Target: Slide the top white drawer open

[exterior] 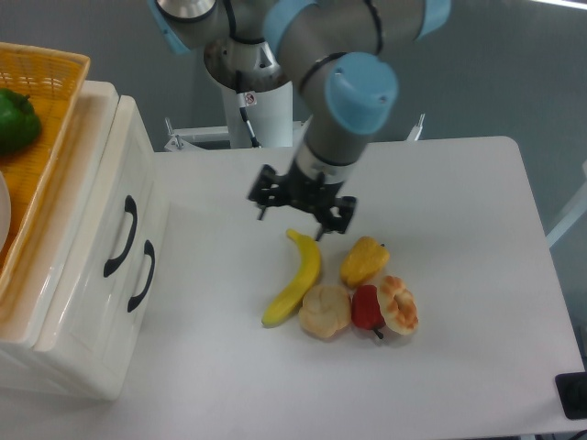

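The top white drawer (103,213) is the upper one of the cream cabinet at the left, and it sits shut, flush with the cabinet front. Its curved black handle (120,236) faces the table. My gripper (291,224) hangs open over the middle of the table, just above the banana's upper tip and well to the right of the drawer. Nothing is between its fingers.
The lower drawer's handle (142,275) lies just beneath. An orange wicker basket (50,101) with a green pepper (16,120) stands on the cabinet. A banana (296,280), yellow pepper (363,260), red pepper (366,308) and two pastries (326,312) lie mid-table.
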Robot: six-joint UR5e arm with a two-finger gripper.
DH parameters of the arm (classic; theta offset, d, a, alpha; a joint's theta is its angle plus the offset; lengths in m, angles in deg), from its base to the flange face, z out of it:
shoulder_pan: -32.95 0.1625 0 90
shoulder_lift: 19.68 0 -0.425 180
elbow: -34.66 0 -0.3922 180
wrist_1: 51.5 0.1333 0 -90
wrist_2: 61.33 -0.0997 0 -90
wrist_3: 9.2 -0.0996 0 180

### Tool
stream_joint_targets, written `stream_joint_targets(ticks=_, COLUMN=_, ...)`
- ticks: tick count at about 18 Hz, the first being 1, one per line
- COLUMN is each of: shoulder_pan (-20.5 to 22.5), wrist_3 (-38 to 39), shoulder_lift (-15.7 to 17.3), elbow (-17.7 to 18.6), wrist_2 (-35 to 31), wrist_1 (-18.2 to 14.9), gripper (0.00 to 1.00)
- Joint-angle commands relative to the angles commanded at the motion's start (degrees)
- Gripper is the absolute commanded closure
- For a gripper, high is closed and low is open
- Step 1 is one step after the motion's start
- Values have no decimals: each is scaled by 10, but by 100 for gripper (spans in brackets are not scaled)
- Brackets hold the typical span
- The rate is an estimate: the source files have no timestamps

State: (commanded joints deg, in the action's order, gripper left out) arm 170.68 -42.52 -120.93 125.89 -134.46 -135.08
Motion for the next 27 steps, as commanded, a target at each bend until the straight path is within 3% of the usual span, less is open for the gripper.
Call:
stream_joint_targets(ticks=12, shoulder_pan=-48, wrist_3=98, shoulder_lift=7, elbow=-7, wrist_2=66, wrist_1=1, gripper=0)
stream_joint_targets(ticks=21, shoulder_pan=-80, wrist_3=125, shoulder_lift=-21, elbow=1, wrist_2=96, wrist_1=1, gripper=0)
stream_joint_targets(ticks=27, shoulder_pan=-77, wrist_3=125, shoulder_lift=-21, elbow=0, wrist_2=124, wrist_1=4, gripper=0)
